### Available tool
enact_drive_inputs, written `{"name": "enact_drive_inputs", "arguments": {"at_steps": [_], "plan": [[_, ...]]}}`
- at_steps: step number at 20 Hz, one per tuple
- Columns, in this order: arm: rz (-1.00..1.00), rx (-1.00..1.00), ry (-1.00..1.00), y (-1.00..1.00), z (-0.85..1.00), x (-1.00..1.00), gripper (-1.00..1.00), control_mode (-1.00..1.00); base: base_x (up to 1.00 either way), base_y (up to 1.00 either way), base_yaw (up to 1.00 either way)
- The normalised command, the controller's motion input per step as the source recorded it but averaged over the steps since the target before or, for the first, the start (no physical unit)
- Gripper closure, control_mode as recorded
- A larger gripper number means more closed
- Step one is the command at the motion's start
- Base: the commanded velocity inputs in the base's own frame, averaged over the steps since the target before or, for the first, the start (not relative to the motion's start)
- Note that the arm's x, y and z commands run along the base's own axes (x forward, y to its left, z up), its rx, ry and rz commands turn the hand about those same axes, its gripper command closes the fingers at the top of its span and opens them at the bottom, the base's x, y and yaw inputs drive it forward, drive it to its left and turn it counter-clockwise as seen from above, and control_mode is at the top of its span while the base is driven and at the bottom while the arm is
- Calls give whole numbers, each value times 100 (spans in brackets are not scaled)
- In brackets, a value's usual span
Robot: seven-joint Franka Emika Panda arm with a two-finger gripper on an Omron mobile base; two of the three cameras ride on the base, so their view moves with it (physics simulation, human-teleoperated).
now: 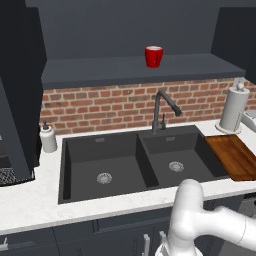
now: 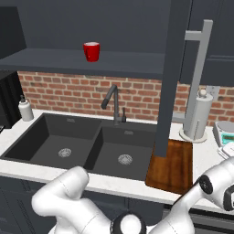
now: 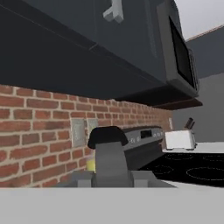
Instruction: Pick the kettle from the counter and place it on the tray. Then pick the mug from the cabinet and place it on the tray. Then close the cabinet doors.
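**Pincer not yet on kettle, tray bare**

Pincer (image 3: 109, 181) is holding nothing: in the hand view we are seeing its own dark grey finger rising straight from the bottom centre, with its black tip at the top. We are not making out a kettle at the tip, so we are reading the grip as empty.

Behind the finger we are seeing a red brick wall (image 3: 35, 131) with a pale outlet plate (image 3: 78, 132). To the right a black stove (image 3: 192, 168) and a white toaster (image 3: 179, 140) are standing under a dark microwave (image 3: 177, 48).

From the base views we are noting the tray (image 1: 235, 155) lying flat on the counter (image 1: 30, 205), just right of the black double sink (image 1: 105, 170), with nothing on it. A white paper-towel roll (image 1: 234, 110) is standing just behind the tray. A soap dispenser (image 1: 48, 137) is standing left of the sink.

The mug (image 1: 154, 56) is standing upright on the cabinet (image 1: 125, 70) shelf, above the faucet (image 1: 162, 107).

In the right base view one of the cabinet doors (image 2: 171, 77) is standing open, edge-on to us, its silver bar handle (image 2: 196, 73) beside it.
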Motion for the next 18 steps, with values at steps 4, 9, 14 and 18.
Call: {"name": "enact_drive_inputs", "arguments": {"at_steps": [4,9,14,18], "plan": [[0,-11,0,43,8,-20,100,-100,0,0,0],[0,-7,0,52,1,-35,100,-100,0,0,0],[0,-6,0,59,0,-30,100,-100,0,0,0],[0,-3,0,63,0,-6,100,-100,0,0,0]]}}
